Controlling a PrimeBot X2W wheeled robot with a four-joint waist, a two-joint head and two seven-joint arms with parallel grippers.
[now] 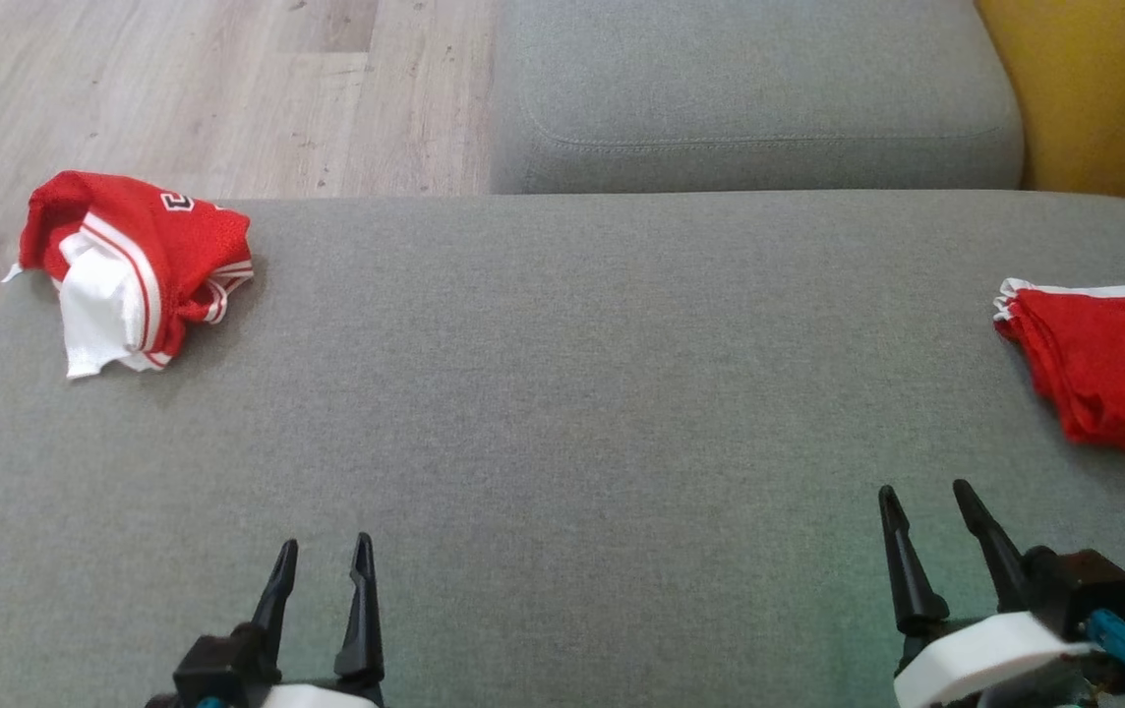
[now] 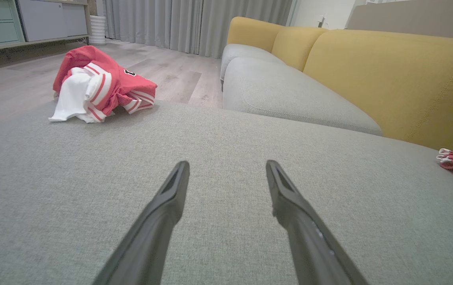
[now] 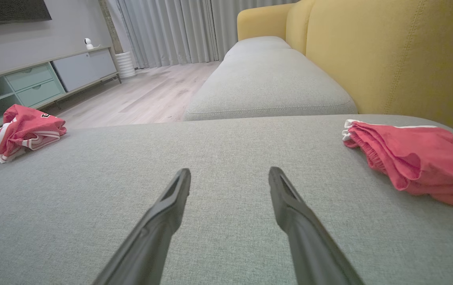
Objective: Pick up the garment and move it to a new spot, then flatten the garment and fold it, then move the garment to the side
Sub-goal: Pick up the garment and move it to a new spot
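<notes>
Both empty and spread wide, the dark-fingered left gripper [image 1: 325,541] and right gripper [image 1: 922,487] hang at the near edge of the grey fabric cushion [image 1: 572,393] — the crumpled red-and-white mesh jersey [image 1: 135,270] lies at its far left corner, where a careless push could tip it onto the wood floor [image 1: 179,88].

A broad grey cushion [image 1: 562,393] spreads across the foreground. Past its far edge sits a second grey seat cushion [image 1: 749,88], and along its right side rises a yellow backrest [image 2: 389,79]. Pale wood floor [image 1: 179,88] lies beyond its far left corner, running to grey curtains [image 2: 195,23] and a low cabinet [image 3: 32,79] with a small white camera [image 3: 88,42] on top. Folded red shorts [image 1: 1113,374] lie at the broad cushion's right edge.
</notes>
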